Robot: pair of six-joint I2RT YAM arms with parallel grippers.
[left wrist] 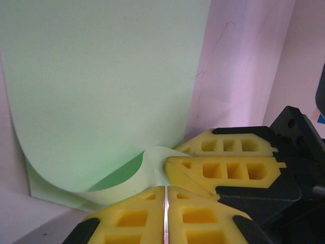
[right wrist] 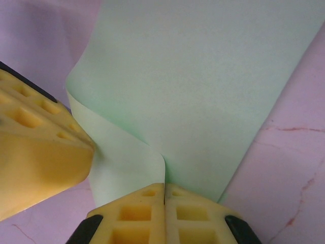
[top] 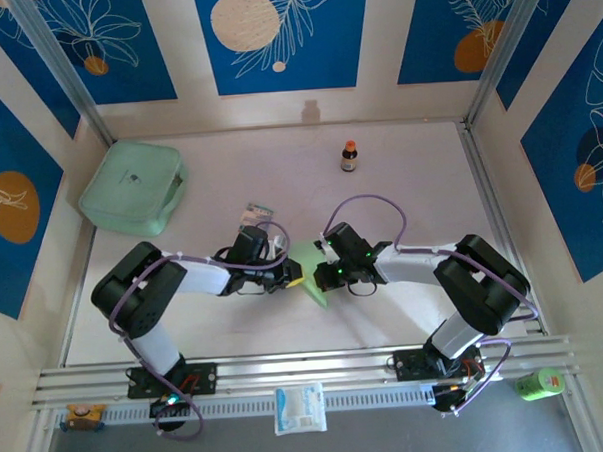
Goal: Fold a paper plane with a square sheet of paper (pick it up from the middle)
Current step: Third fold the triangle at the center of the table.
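Observation:
The square sheet of paper is pale lime green and lies between my two grippers on the middle of the table. It is bent over on itself in a loose curl, not creased flat. My left gripper is open a crack, with no paper between its yellow pads. My right gripper is shut on the bent edge of the paper. The two grippers nearly touch, tip to tip. The paper plane is out of view.
A mint-green plastic box lies at the back left. A small brown bottle stands at the back. A striped packet lies just behind the left arm. A white packet and a green can lie by the front rail.

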